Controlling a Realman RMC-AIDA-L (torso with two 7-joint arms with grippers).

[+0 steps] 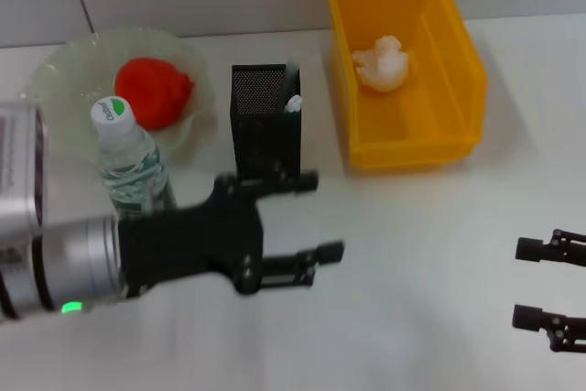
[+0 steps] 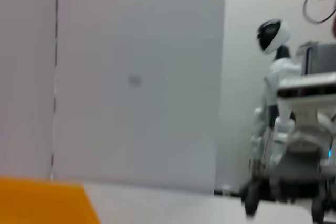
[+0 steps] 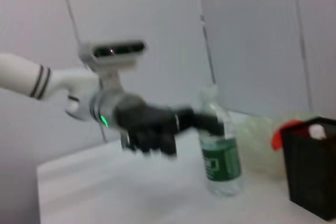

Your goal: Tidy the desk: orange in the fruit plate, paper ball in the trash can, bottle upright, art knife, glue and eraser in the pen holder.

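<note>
You are looking at a table (image 1: 412, 254) where most of the tidying appears done. Beyond and to the right of your left gripper (image 1: 311, 217), the yellow trash can (image 1: 458, 89) is holding the paper ball (image 1: 383, 63) deep inside its walls, so nothing is likely to roll out. Beyond and to the left of that gripper, the fruit plate (image 1: 64, 57) is cradling the orange (image 1: 154, 89); its wavy rim is keeping the fruit in. The bottle (image 1: 128, 157) is standing upright, just left of the gripper and close against the arm, so watch that side when you move. The pen holder (image 1: 265, 125) is sitting directly beyond the fingertips, with a white-tipped item poking out at its top; you cannot tell from here whether the eraser is inside.

Your left gripper is hovering with its fingers spread apart, gripping nothing. Your right gripper (image 1: 549, 295) is waiting well to the right, near the table edge, fingers also apart and empty. The widest open room is lying between the two grippers, toward you.
</note>
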